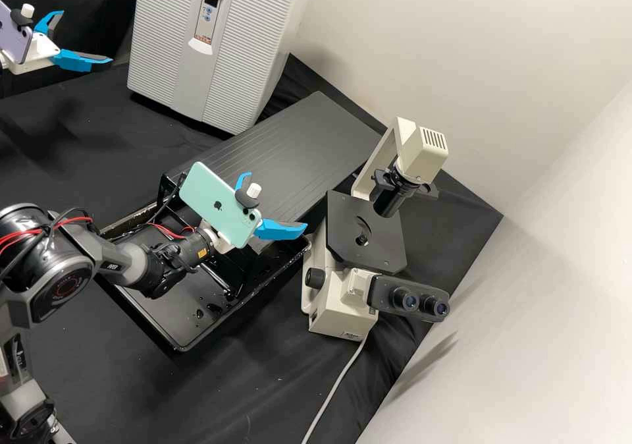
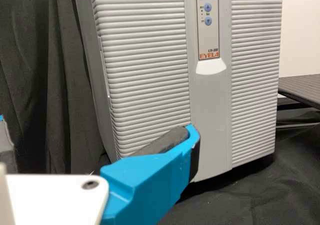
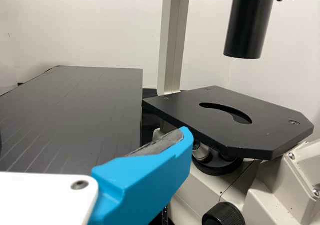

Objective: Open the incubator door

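The incubator stood upright on the black-draped surface, towards the top of the high view, its long axis running up and down and drawn slightly aslant there. Its ribbed front looked out towards the camera side, with a smooth strip down the middle in line with that axis and a small control panel set high on it. As far as the views let one judge, the door was closed.

The left claw hung beside the incubator's front, at the high view's upper left, its two blue fingers spread apart. In that view, black cloth showed between the nearer fingertip and the front's lower side edge, leaving some room there. The front's bottom edge sat low over the cloth. Past the incubator's other side, the dark grooved board ran close by its bottom corner, so that side was tighter.

The right claw was well apart from the incubator, over the black tray and near the microscope, its fingers apart too. The microscope's eyepieces pointed away from the incubator.
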